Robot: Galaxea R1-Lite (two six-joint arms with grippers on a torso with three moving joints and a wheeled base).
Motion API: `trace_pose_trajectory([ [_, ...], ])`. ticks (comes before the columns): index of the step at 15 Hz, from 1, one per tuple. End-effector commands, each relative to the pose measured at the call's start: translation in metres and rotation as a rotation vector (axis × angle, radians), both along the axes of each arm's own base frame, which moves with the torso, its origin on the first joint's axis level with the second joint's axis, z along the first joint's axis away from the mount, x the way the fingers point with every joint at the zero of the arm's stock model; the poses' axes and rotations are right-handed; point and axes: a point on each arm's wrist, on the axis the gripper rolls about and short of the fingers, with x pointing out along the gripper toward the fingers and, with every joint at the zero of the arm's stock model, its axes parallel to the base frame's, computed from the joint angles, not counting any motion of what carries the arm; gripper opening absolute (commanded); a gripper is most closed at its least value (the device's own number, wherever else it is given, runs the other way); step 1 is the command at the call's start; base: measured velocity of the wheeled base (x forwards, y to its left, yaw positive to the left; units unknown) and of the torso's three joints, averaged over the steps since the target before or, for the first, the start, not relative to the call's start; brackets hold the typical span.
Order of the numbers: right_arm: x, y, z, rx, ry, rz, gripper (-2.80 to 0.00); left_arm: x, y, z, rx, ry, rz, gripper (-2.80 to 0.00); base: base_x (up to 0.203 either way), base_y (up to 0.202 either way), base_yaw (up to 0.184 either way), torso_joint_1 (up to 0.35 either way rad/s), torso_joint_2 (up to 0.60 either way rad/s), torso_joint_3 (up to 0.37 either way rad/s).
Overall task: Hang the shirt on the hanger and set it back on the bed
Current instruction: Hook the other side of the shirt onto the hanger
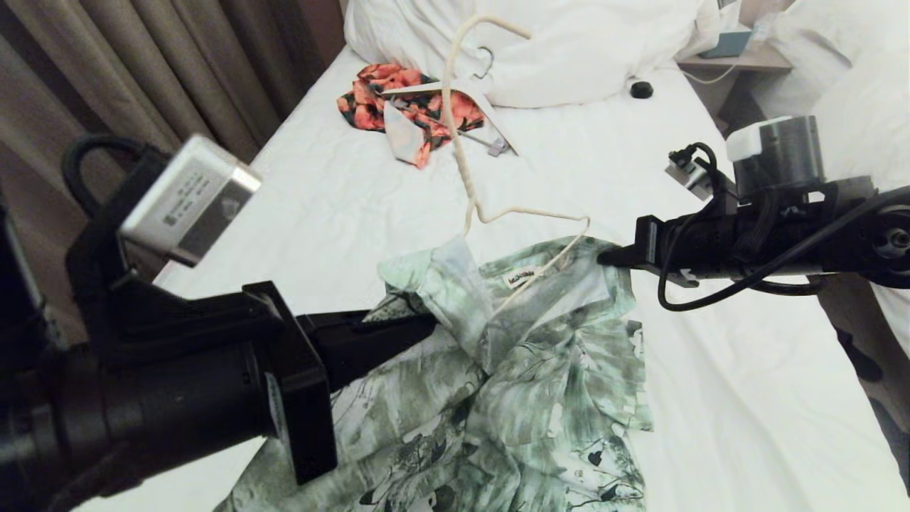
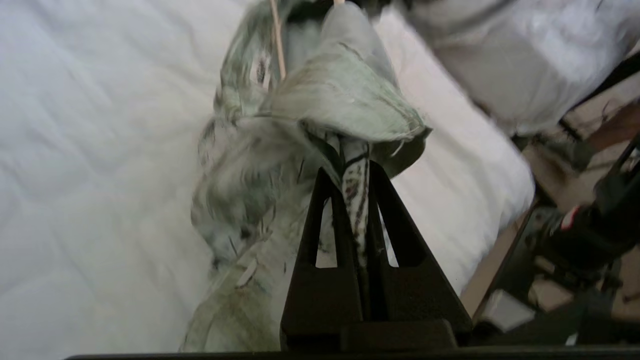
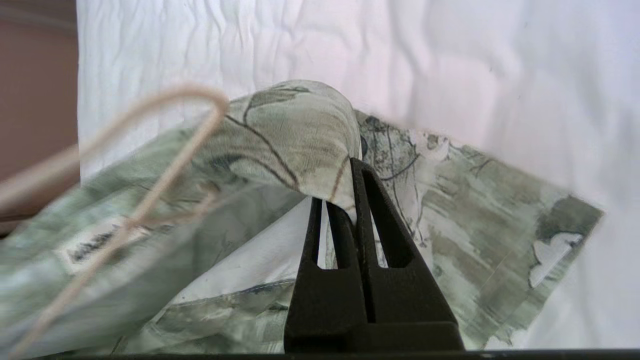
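The left pincer (image 1: pixel 419 323) is pressed together on a fold of the shirt (image 1: pixel 526 398) near its collar. The right pincer (image 1: pixel 604 256) pinches the shirt's far shoulder. Between them the hanger (image 1: pixel 462 163) stands upright, its lower wire inside the neck opening, above the bed (image 1: pixel 711 398). An orange garment (image 1: pixel 370 99) lies near the pillows (image 1: pixel 569 57).

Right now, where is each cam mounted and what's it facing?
Head: on the head, looking down the bed; both arms show, left gripper, right gripper.
Left wrist: behind the left gripper, shut on the shirt.
Right wrist: behind the right gripper, shut on the shirt's fabric; the hanger nearby.
Shared: all three show shirt, hanger and bed.
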Motion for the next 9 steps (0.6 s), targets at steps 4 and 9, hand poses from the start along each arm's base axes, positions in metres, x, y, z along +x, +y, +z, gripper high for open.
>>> trace_pose_trajectory([
  [4,0.005,0.001,0.002,-0.009,-0.001,0.005,-2.80,-0.010,0.015,0.000,-0.023,-0.017,0.000,-2.80,0.000,0.000,0.000,0.000,0.00,0.000],
  [9,0.014,0.004,0.009,0.000,-0.030,0.004,-2.80,-0.017,0.020,0.004,-0.032,-0.022,-0.016,-2.80,0.000,0.000,0.000,0.000,0.00,0.000],
])
